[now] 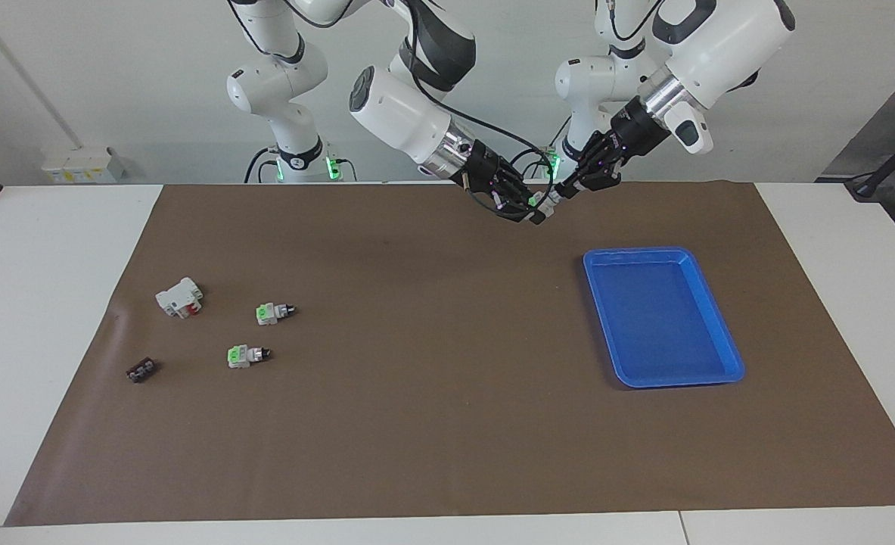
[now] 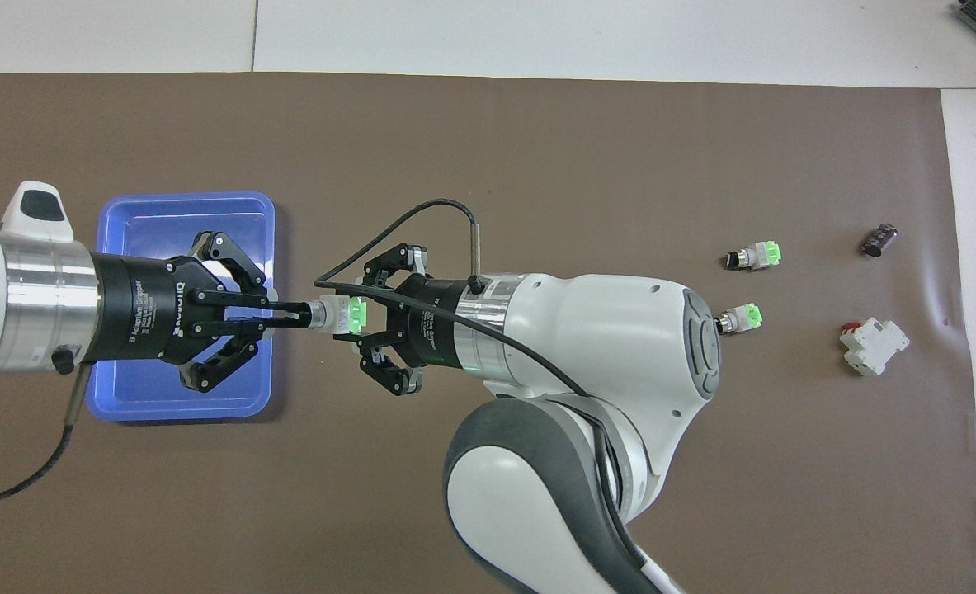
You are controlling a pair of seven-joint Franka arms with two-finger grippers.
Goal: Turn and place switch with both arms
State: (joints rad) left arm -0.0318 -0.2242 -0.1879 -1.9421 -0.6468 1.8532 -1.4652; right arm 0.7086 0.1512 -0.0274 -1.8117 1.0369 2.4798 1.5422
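Observation:
One switch (image 2: 341, 313) (image 1: 544, 199), white-grey with a green cap, hangs in the air between both grippers. My left gripper (image 2: 294, 311) (image 1: 563, 189) is shut on its black knob tip. My right gripper (image 2: 359, 314) (image 1: 534, 206) is shut on the green-capped body from the other end. The pair is over the brown mat (image 1: 432, 424), beside the blue tray (image 2: 182, 199). Two more switches (image 1: 273, 312) (image 1: 244, 355) lie on the mat toward the right arm's end, also in the overhead view (image 2: 753, 256) (image 2: 739, 318).
The blue tray (image 1: 674, 252) holds nothing and sits toward the left arm's end. A white block with a red part (image 1: 179, 297) (image 2: 874, 345) and a small dark flat piece (image 1: 141, 369) (image 2: 880, 239) lie near the two loose switches.

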